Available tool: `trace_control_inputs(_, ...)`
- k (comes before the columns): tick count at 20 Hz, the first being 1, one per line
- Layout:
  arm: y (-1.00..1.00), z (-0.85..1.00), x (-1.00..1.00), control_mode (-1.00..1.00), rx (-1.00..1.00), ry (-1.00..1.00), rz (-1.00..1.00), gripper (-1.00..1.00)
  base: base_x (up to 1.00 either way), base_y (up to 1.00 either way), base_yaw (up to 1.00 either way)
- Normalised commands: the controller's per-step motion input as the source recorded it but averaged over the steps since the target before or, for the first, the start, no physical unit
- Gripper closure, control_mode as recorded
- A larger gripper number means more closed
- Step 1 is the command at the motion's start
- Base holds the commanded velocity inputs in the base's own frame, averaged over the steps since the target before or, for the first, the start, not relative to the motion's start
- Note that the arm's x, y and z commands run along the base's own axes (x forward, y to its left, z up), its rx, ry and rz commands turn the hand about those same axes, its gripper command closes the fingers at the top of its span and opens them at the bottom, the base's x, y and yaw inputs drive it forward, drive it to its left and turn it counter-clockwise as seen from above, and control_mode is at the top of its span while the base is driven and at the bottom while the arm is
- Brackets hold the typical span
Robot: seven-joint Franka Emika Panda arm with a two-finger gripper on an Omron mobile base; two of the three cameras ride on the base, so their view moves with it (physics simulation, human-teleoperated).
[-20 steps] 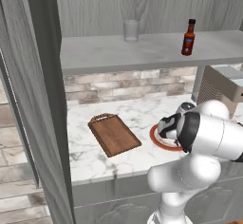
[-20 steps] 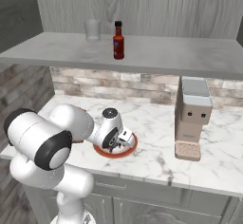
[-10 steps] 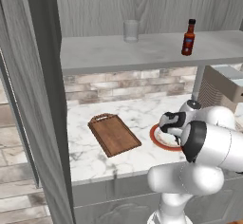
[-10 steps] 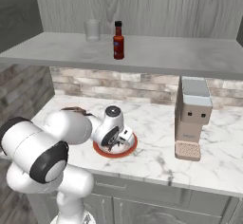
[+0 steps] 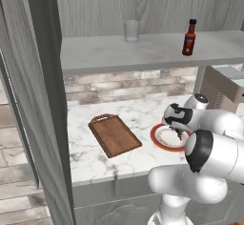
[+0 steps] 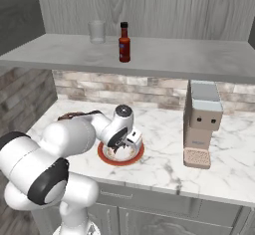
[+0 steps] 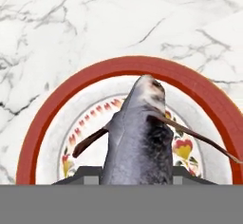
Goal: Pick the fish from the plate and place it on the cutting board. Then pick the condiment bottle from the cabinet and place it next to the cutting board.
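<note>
Left base view: one cutting board (image 5: 114, 134) lies on the marble surface (image 5: 95, 162), with nothing on it. To its right sits one plate (image 5: 164, 138) with an orange-red rim, well apart from the board. The claw (image 5: 178, 133) hangs low over the plate. Up on the cabinet (image 5: 43, 76) shelf stand one condiment bottle (image 5: 189, 38) and one clear glass (image 5: 131, 30), well apart from each other.

Right base view: the claw (image 6: 119, 152) is above the plate (image 6: 137, 154), which the arm partly hides. One coffee machine (image 6: 201, 124) stands on the surface (image 6: 159, 169) to the right. One bottle (image 6: 124, 43) and one glass (image 6: 97, 31) stand near each other on the shelf.

Hand view: one grey fish (image 7: 140, 133) fills the middle, running up from between the two finger tips, over the plate (image 7: 42, 118) with its patterned centre. The claw is closed on the fish's body; whether the fish is clear of the plate cannot be told.
</note>
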Motion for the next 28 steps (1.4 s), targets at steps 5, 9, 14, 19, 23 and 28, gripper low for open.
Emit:
trace_control_inputs(5,0.13,0.04,0.00,-1.00,0.00,0.00,0.00,1.00,0.00,0.00,0.00)
trace_control_inputs(9,0.23,0.03,0.00,-1.00,0.00,0.00,0.00,1.00,0.00,0.00,0.00)
trace_control_inputs(14,0.26,0.04,0.00,-1.00,0.00,0.00,0.00,1.00,0.00,0.00,0.00)
trace_control_inputs(19,0.28,0.08,0.00,-1.00,0.00,0.00,0.00,1.00,0.00,0.00,0.00)
trace_control_inputs(23,0.31,0.09,0.00,-1.00,0.00,0.00,0.00,1.00,0.00,0.00,0.00)
trace_control_inputs(28,0.32,0.09,0.00,-1.00,0.00,0.00,0.00,1.00,0.00,0.00,0.00)
